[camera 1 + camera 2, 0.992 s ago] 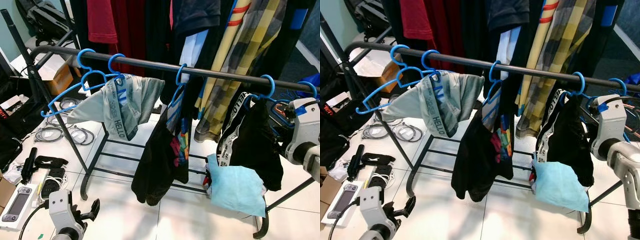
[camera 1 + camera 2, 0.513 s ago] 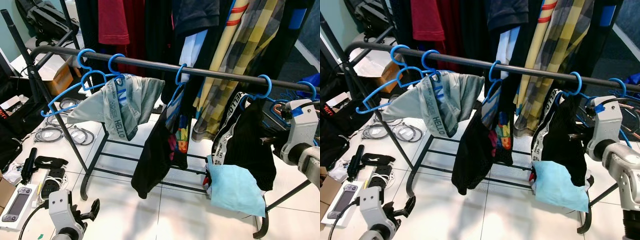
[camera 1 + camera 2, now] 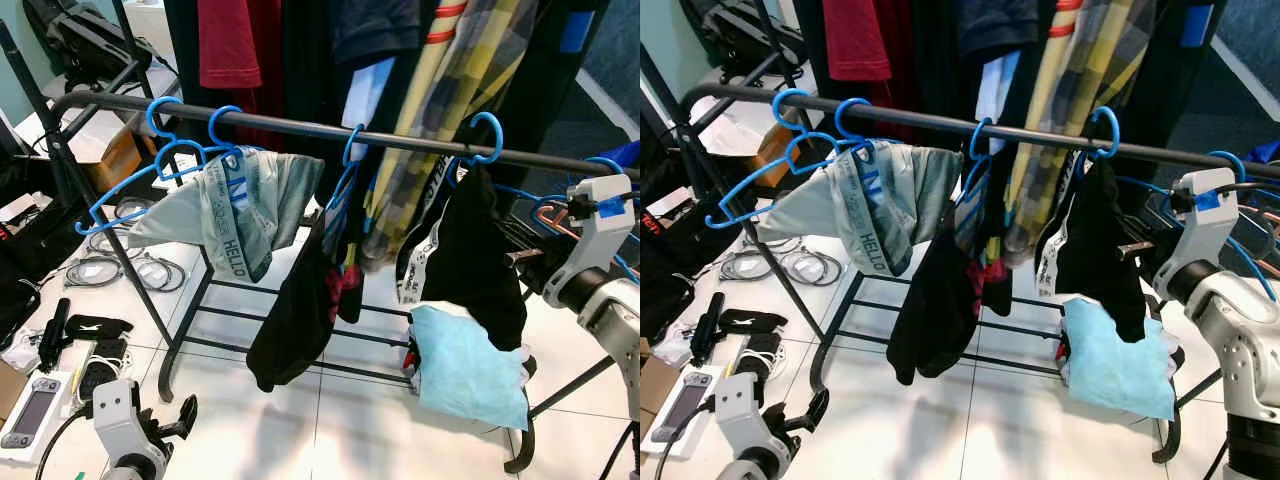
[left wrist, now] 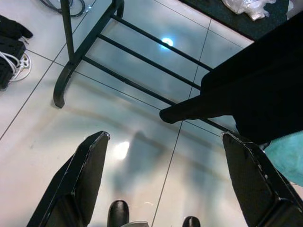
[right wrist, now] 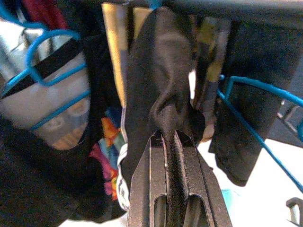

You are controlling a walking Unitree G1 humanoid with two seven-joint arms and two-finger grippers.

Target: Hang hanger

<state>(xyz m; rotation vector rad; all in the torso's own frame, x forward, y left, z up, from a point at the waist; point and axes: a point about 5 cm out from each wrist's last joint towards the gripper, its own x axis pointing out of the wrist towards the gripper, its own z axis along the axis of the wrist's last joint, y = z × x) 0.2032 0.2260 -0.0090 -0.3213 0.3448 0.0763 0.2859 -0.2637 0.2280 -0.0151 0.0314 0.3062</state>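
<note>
A blue hanger (image 3: 487, 135) is lifted off the black rail (image 3: 290, 127) and carries a black garment (image 3: 470, 260) with a white printed waistband. My right gripper (image 3: 523, 257) reaches in from the right and is shut on that garment's fabric; the right wrist view shows the cloth (image 5: 161, 80) bunched between the closed fingers (image 5: 156, 156). A light blue cloth (image 3: 465, 365) hangs below it. My left gripper (image 3: 185, 415) hangs well above the floor, open (image 4: 165, 161), holding nothing.
Further left on the rail are two blue hangers (image 3: 165, 115) with a grey garment (image 3: 240, 200) and one (image 3: 352, 150) with dark clothes (image 3: 290, 320). More blue hangers (image 3: 600, 170) sit at the right end. Cables (image 3: 130, 270), a box (image 3: 105, 155) and a console (image 3: 30, 410) lie on the floor.
My right gripper has moved left with the black garment, and its hanger hook has lifted off the rail and moved left. The middle garment has swung left. The left arm has stayed put.
</note>
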